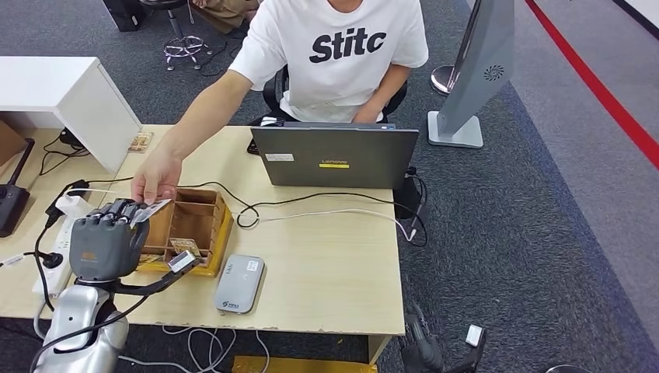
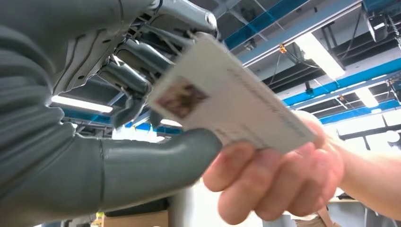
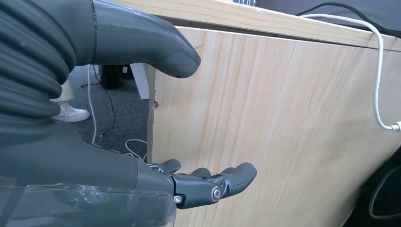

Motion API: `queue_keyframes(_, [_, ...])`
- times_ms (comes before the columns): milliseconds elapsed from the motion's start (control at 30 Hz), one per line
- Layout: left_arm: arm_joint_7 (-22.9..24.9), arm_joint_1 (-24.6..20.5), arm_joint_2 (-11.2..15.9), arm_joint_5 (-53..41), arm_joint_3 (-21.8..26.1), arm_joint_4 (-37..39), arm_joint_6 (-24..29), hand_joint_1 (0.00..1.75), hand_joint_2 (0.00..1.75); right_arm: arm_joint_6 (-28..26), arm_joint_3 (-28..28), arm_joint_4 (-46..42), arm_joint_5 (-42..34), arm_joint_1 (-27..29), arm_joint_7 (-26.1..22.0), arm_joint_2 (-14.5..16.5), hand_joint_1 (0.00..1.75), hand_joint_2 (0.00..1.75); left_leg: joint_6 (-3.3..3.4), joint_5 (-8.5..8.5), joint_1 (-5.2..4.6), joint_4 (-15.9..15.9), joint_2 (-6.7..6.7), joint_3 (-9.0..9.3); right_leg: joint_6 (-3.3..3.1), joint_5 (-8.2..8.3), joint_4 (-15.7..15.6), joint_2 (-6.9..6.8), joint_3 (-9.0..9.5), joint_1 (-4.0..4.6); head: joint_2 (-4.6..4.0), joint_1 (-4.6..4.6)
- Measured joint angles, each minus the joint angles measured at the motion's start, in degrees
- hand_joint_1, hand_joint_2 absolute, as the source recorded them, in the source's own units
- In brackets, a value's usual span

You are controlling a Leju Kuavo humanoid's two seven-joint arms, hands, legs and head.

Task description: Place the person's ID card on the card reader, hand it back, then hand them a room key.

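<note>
The wooden organizer box point(image 1: 194, 225) on the tabletop point(image 1: 326, 264) has open compartments, with some small cards in the near one, hard to make out; the ID card point(image 2: 227, 106) sits above its left edge, pinched by the left robot hand point(image 1: 105, 237) and a person's hand point(image 1: 155, 180) together, long axis running from one to the other; right robot hand point(image 3: 208, 182) hangs by the desk's side panel, fingers loosely apart, holding nothing; grey card reader point(image 1: 239, 284) lies just right of the box.

Grey laptop point(image 1: 334, 155) stands open at your desk's point(image 1: 334, 272) far edge, back toward you. Black and white cables point(image 1: 311, 208) trail across the wood in front of it. White power strip point(image 1: 58, 241) sits at the desk's left edge.
</note>
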Motion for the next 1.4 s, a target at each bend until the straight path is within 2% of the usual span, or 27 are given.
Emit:
queue_keyframes(200, [-2.6,2.9,-0.8,3.6,0.1,-1.5,0.2,0.0,1.75,0.0,0.0,0.0,-0.9,0.0,-0.4,0.0,0.0,1.75,-0.01,0.02,-0.01,0.0,-0.01,-0.01,0.0,0.01,0.0,-0.02,0.01,-0.01,0.0,0.01])
queue_keyframes(500, [-8.0,11.8,-1.6,9.2,0.1,-10.3,-3.0,0.0,1.75,0.3,-0.1,0.0,-2.6,0.4,-1.7,0.0,0.0,1.75,0.0,0.01,-0.02,0.0,-0.13,-0.07,0.03,-0.01,0.0,-0.16,0.0,-0.01,0.0,0.01])
queue_keyframes(733, [-8.4,15.7,-1.9,8.1,0.1,-14.7,-3.2,0.0,1.75,0.3,-0.2,0.0,-2.9,0.7,-2.0,0.0,0.0,1.75,0.02,0.05,-0.02,0.0,-0.39,-0.14,0.05,-0.01,0.0,-0.46,0.02,-0.01,0.0,0.01])
queue_keyframes(900, [-8.4,16.7,-2.0,7.8,0.1,-16.0,-3.2,0.0,1.75,0.3,-0.2,0.0,-2.9,0.7,-2.0,0.0,0.0,1.75,0.0,0.1,-0.03,0.0,-0.45,-0.17,0.09,0.02,0.0,-0.5,0.03,-0.01,0.0,0.01])
queue_keyframes(1033, [-6.6,17.3,-1.8,3.3,0.1,-16.3,-3.0,0.0,1.75,0.4,-0.2,0.0,-2.9,0.8,-2.4,0.0,0.0,1.75,-0.01,0.11,-0.03,0.0,-0.48,-0.18,0.1,0.03,0.0,-0.51,0.04,-0.01,0.0,0.01])
queue_keyframes(1200, [-3.0,18.3,0.5,-1.6,0.9,-14.1,-4.1,0.0,1.75,0.7,-0.2,0.0,-2.6,1.0,-2.7,0.0,0.0,1.75,-0.01,0.11,-0.03,0.0,-0.53,-0.19,0.1,0.02,0.0,-0.55,0.02,-0.01,0.0,0.0])
queue_keyframes(1400, [-1.9,15.2,4.1,-3.9,3.0,-3.9,-3.9,0.0,1.75,0.7,-0.2,0.0,-1.4,0.9,-2.3,0.0,0.0,1.75,-0.03,0.2,-0.01,0.0,-0.58,-0.21,0.09,0.02,0.0,-0.58,0.0,-0.01,0.0,-0.01])
